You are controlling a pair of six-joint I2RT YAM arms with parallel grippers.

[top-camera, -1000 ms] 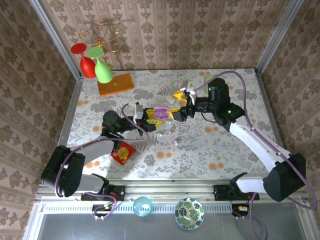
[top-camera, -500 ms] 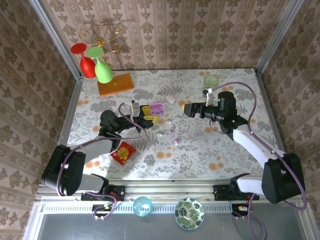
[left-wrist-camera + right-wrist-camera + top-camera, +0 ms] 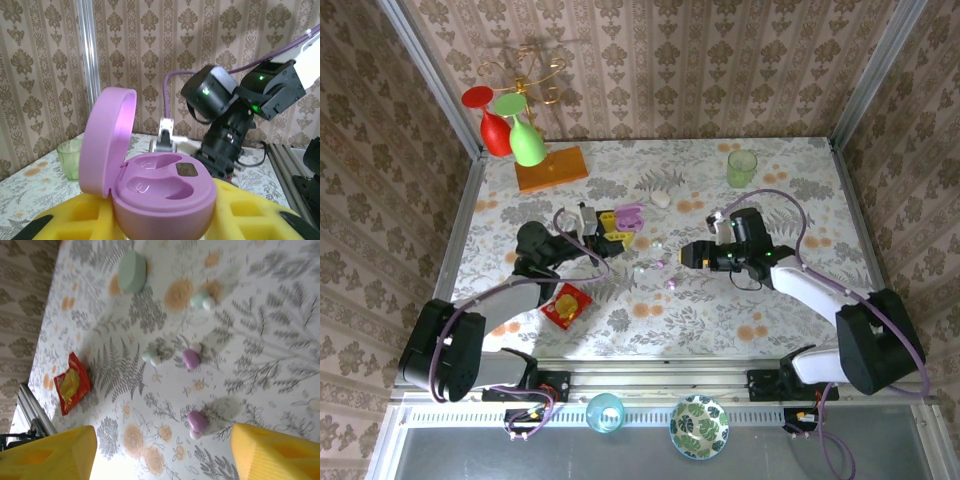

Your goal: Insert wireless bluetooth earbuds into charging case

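The earbuds (image 3: 191,359) lie loose near the middle of the surface (image 3: 790,320). From the right wrist we count two pink-purple ones, a pale green one with a whitish tip farther toward the left edge, and another like it nearby. All are soft with blur, so we cannot tell which way any of them faces. From above they shrink to pale and purple specks (image 3: 660,265) whose shapes we cannot make out.

Just left of them, the purple charging case (image 3: 165,192) is clenched between the yellow fingers (image 3: 250,217) of the left gripper (image 3: 162,212). Its lid (image 3: 107,142) stands hinged upright and its two wells face up. The frame's lower edge cuts off the case's underside and most of the fingers, but the case is held clear of the surface. Behind it the right arm (image 3: 235,110) blocks much of the background.

The right gripper (image 3: 160,455) is released. Only the ends of its yellow fingers (image 3: 50,452) are in frame, wide apart with bare surface between them. From above it is a dark shape (image 3: 692,255) just right of the earbuds, and its jaws are unreadable there.

Farther out, a pale green oval case (image 3: 132,265) lies toward the far edge and a red packet (image 3: 566,305) toward the near left corner. A green cup (image 3: 741,167) also sits toward the far edge, half hidden behind the lid in the left wrist view. A rack of coloured glasses (image 3: 520,125) stands in the far left corner.
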